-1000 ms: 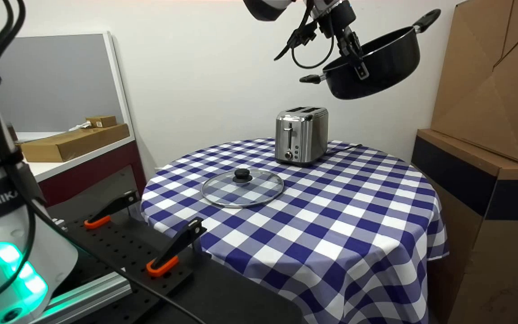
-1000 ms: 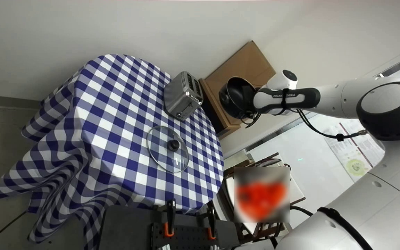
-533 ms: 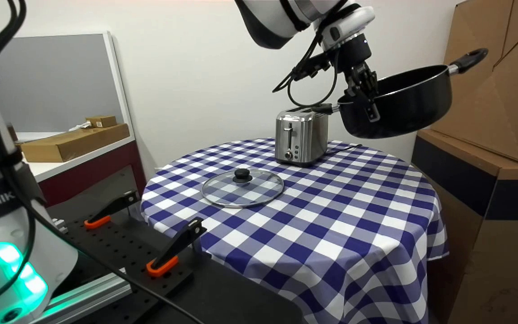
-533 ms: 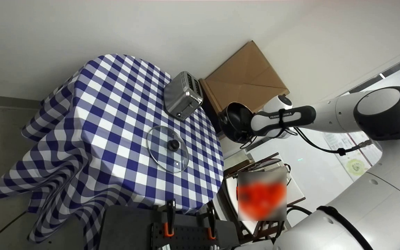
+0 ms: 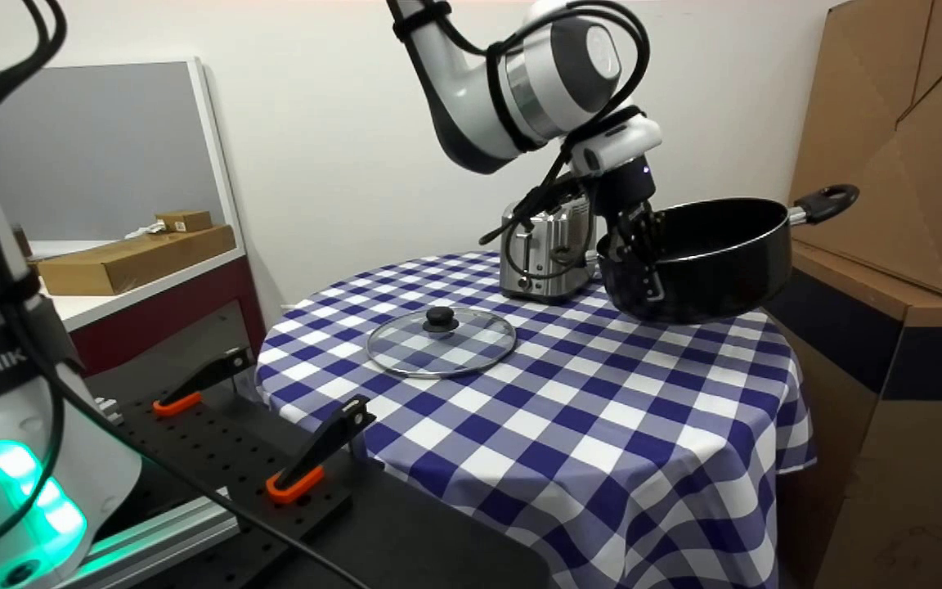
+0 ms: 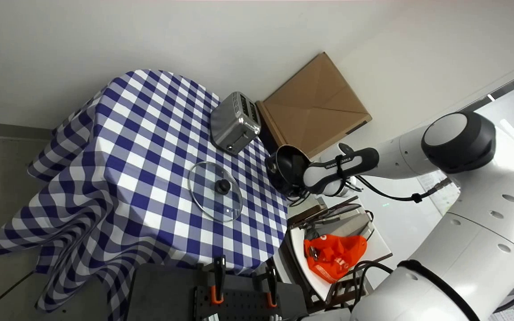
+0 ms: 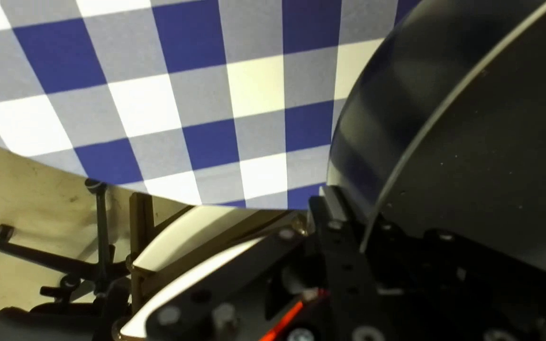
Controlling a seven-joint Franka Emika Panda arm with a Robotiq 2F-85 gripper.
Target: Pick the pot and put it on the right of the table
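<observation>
Clamping the black pot (image 5: 724, 282) by its wall, the nearly closed tool (image 5: 651, 274) holds it tilted at two o'clock of the tabletop (image 5: 585, 393) in an exterior view; the two-slot toaster (image 5: 543, 245) stands at twelve, the glass lid (image 5: 442, 350) near ten.

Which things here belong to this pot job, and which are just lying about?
For the job:
pot, tilted
gripper, shut on the pot's wall
table, where the pot goes

Just lying about:
lid, on the table
toaster, also on the table
boxes, beside the table
</observation>
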